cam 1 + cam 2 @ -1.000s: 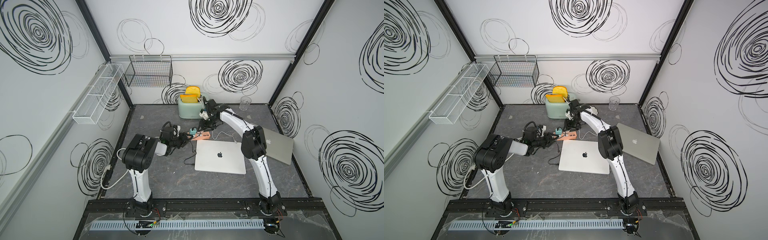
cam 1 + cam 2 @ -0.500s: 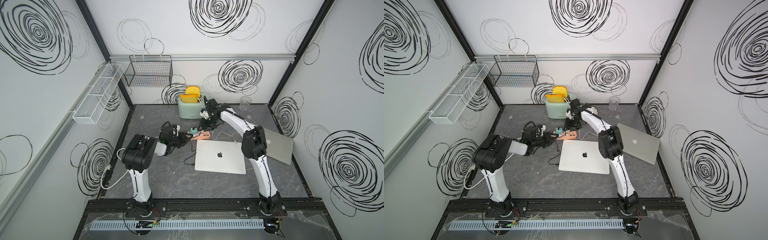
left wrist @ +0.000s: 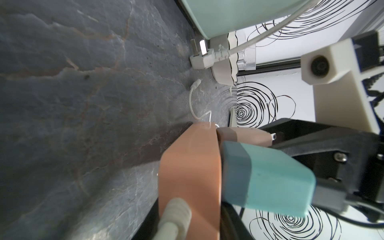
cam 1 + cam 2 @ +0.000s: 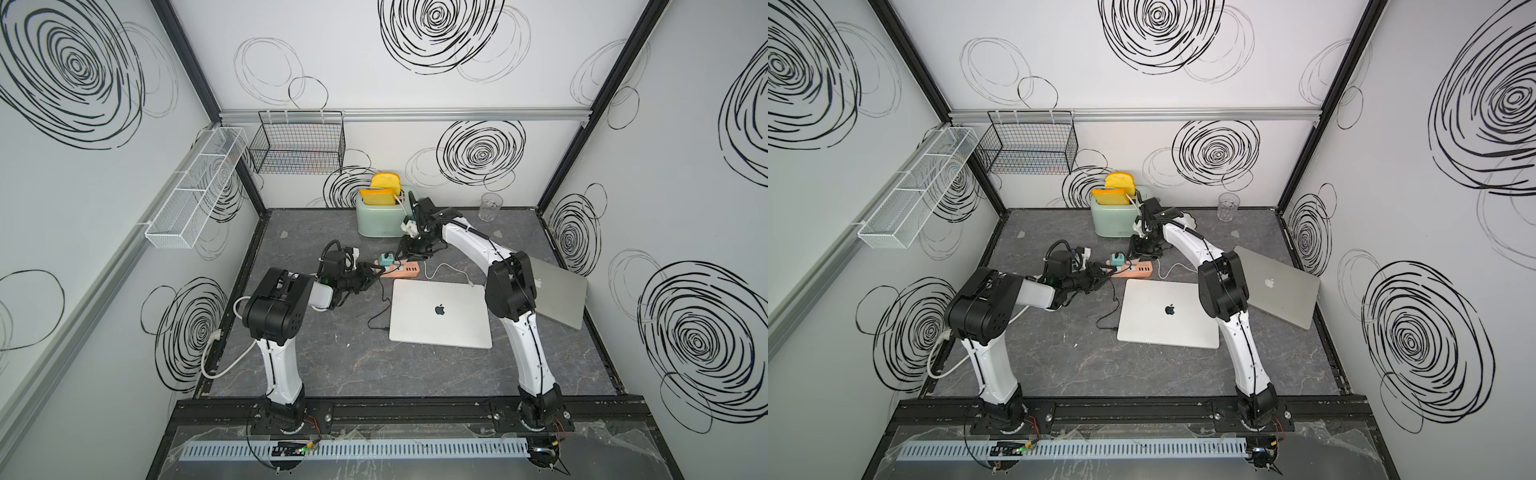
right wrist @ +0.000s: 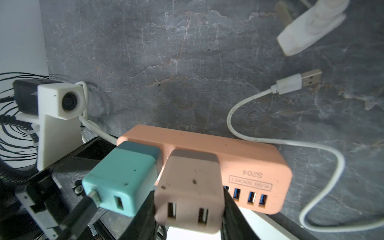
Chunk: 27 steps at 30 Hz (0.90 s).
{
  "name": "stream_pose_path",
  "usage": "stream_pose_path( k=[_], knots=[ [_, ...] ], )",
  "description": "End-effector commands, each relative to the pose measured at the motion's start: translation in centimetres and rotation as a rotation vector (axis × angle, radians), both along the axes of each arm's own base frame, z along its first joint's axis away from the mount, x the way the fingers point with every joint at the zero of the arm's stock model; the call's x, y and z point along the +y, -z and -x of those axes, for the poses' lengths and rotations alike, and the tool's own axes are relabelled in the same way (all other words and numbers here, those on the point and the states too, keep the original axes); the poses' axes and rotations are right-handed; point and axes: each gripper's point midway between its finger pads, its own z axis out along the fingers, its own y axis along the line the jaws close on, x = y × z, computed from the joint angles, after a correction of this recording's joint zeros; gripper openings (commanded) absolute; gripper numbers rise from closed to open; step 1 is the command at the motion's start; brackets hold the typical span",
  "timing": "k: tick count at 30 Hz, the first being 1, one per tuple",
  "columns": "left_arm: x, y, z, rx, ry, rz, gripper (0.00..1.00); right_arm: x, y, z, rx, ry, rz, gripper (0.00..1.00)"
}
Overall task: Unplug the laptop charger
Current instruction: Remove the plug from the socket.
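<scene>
A salmon power strip [image 4: 402,271] lies behind the closed laptop [image 4: 440,311]. Two blocks stand in it. The teal charger block [image 5: 122,178] has a black cable [image 4: 380,307] plugged in, which runs to the laptop's left edge. Beside it is a pale pink adapter [image 5: 191,182]. My right gripper [image 5: 187,218] is shut on the pink adapter, with a black finger on each side. My left gripper [image 3: 188,222] is shut on the cord end of the strip [image 3: 187,166], just beside the teal block [image 3: 266,176]. Both top views show the two grippers meeting at the strip [image 4: 1138,270].
A mint toaster [image 4: 380,218] with toast stands just behind the strip; its white plug [image 5: 307,31] lies loose on the table. A loose white USB cable [image 5: 291,83] curls to the right. A second laptop [image 4: 557,295] leans at the right wall, and a glass [image 4: 490,206] stands at the back.
</scene>
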Motion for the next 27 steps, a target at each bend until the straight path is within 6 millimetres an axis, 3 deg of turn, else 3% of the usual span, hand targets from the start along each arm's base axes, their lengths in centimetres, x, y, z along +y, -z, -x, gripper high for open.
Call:
stream_pose_path(
  k=[1,10,22,27],
  knots=[
    [3.6,9.5,3.7,0.279,-0.093,-0.218,0.0,1.5,-4.7,-0.4,-0.048,0.002,-0.134,0.08],
    [3.9,10.3,4.0,0.304,-0.098,-0.241,0.0,1.0,-4.0,-0.1,-0.116,-0.068,0.068,0.08],
    [3.9,10.6,4.4,0.324,-0.093,-0.242,0.0,1.0,-6.2,-1.1,-0.046,0.011,-0.178,0.08],
    [3.9,10.7,4.5,0.339,-0.099,-0.228,0.0,0.0,-5.1,-0.7,-0.104,-0.033,-0.006,0.08]
  ],
)
